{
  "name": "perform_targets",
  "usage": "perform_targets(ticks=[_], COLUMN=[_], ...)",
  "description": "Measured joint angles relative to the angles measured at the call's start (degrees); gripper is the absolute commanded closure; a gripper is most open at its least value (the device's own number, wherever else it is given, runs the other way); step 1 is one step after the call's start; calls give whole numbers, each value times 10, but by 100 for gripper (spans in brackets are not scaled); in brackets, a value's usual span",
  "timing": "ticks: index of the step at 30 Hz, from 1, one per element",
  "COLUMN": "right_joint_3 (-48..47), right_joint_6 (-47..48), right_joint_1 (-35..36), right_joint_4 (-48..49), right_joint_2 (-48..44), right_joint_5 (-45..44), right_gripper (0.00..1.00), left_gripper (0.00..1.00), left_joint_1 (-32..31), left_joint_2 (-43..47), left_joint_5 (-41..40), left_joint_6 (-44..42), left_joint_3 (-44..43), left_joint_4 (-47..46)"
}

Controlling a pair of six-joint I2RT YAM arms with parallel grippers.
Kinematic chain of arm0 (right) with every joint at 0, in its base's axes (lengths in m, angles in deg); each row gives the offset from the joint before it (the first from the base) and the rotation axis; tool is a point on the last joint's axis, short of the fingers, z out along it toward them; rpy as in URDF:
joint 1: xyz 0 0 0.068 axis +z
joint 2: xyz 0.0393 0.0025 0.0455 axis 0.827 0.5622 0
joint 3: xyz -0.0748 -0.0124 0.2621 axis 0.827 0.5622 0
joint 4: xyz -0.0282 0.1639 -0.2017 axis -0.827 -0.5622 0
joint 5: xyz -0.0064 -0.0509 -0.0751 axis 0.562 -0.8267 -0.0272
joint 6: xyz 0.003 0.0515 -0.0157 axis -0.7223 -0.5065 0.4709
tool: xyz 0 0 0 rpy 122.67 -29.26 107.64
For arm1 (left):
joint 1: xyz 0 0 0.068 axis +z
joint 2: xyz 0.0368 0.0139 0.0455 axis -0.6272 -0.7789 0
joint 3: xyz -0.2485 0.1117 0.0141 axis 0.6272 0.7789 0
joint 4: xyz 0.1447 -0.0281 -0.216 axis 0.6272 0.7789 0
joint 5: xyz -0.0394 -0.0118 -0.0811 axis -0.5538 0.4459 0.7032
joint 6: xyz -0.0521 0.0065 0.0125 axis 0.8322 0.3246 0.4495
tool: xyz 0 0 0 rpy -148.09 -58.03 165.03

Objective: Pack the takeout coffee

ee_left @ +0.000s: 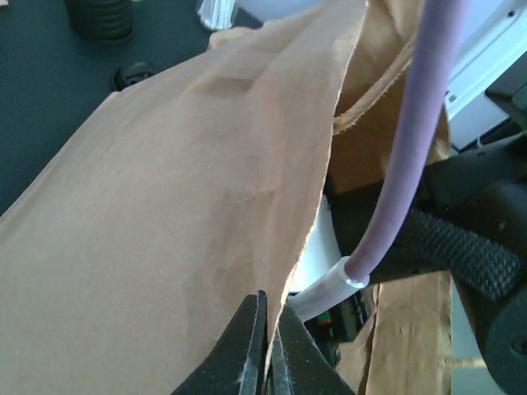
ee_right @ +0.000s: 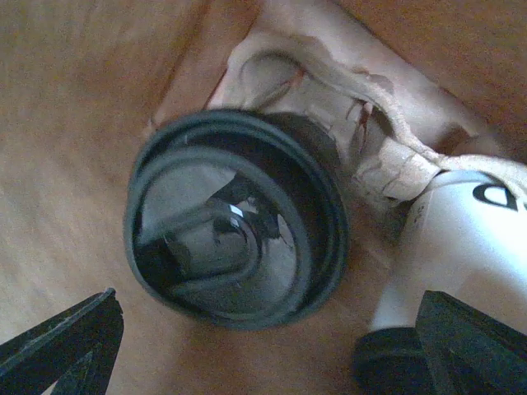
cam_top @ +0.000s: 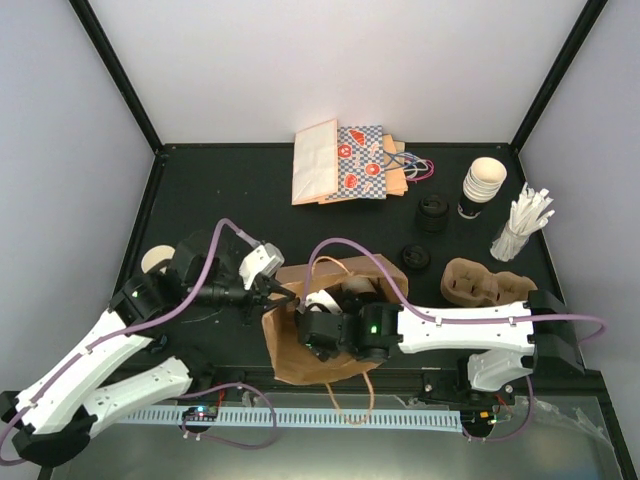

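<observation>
The left gripper (ee_left: pixel 268 329) is pinched on the rim of the crumpled brown paper bag (ee_left: pixel 165 206), near the black worktop's (cam_top: pixel 200 200) front edge. The right gripper (ee_right: pixel 272 354) gapes wide inside, over the black-lidded cream-white paper cup (ee_right: pixel 235 218). Coffee looks bagged; pulling out is left, I'd say.

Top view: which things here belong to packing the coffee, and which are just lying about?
Part of the job:
- coffee cup, lidded, inside the brown bag
- left gripper, pinching the bag's edge
- right gripper, open, facing the cup

Just lying about:
- folded bags
- stacked cups
- loose lids
- stirrers
- cardboard carrier
</observation>
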Motion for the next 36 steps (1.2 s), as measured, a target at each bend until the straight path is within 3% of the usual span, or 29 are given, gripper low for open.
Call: perform_targets(ticks=[12, 23, 36], right_joint_3=[-30, 10, 15], right_joint_6=[-119, -145, -147], right_joint_1=[28, 43, 58], right_joint_4=[-15, 19, 84], right_joint_2=[43, 38, 70], right_joint_5=[-55, -58, -74], right_gripper=[0, 0, 0], left_gripper=[98, 98, 98], left_joint_1=[-64, -80, -80], left_joint_2=[82, 86, 131], left_joint_5=[-61, -54, -45], left_joint_6=[112, 110, 90], left_joint_3=[109, 140, 152], left_joint_4=[-141, -160, -115])
